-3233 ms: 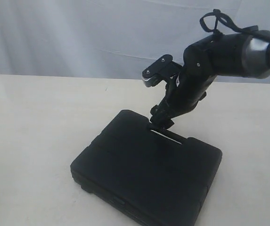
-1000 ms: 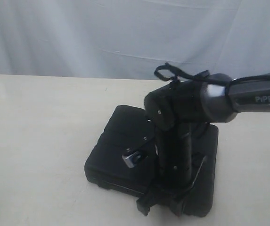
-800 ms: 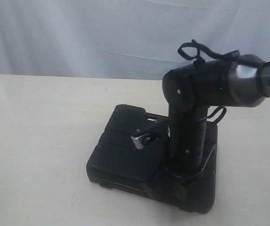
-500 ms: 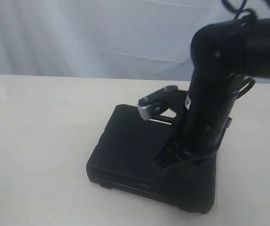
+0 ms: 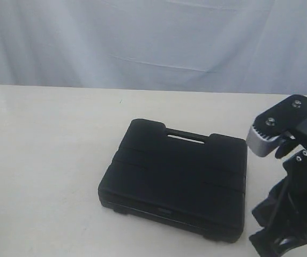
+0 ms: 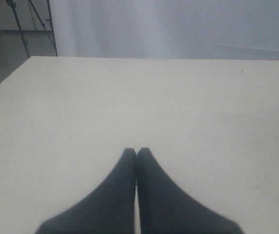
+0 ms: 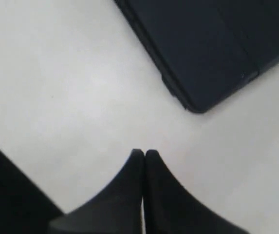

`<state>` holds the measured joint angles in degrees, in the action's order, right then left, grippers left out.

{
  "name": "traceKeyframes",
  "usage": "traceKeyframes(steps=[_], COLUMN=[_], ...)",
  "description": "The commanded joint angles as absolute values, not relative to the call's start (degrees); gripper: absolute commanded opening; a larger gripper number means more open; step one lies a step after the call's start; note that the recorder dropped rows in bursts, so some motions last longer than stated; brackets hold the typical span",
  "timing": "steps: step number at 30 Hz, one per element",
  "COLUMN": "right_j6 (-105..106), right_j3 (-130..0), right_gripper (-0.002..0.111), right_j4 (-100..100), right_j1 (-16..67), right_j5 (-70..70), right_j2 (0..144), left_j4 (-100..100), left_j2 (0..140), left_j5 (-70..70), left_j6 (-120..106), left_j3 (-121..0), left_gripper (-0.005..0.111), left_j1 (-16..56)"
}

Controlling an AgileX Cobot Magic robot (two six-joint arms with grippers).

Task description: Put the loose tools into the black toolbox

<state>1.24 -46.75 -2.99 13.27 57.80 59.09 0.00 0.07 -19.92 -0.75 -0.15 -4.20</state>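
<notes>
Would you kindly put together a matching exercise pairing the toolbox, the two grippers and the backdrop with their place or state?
1. toolbox
2. left gripper
3. right gripper
4. backdrop

A. shut, its camera sees a toolbox corner
B. white, behind the table
C. closed, lying flat
D. shut, no toolbox in its camera's view

Pairs: 1-C, 2-D, 3-A, 4-B

Light: diffuse, moderately bright; bluish cast on backdrop.
Shadows: soft thin band beneath black toolbox.
Glare: pale surface mildly washed out.
Focus: all views soft; right pincer close to lens, blurred; toolbox relief lost in black.
</notes>
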Motion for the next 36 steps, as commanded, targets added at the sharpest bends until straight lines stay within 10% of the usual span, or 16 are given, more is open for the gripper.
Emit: traceKeyframes(steps=[1,23,36], right_j6=[0.0,0.0,3.39], right_j3=[-40.7,-39.5,-12.58], right_gripper=[0.0,0.0,0.0], right_j4=[-2.94,7.56,5.06], right_j1=[13.0,4.84,-4.57], right_j5=[41.81,35.28,-10.73], right_j2=[55.51,49.85,38.5], left_j4=[0.0,0.0,0.0], left_j2=[0.0,0.0,0.0], left_j5=[-19.62,-19.62,-19.62], left_j6=[-0.41,-0.41,-0.41], left_j3=[0.0,0.0,0.0], left_gripper=[0.0,0.0,0.0], left_j1=[-3.93,-3.93,-3.93])
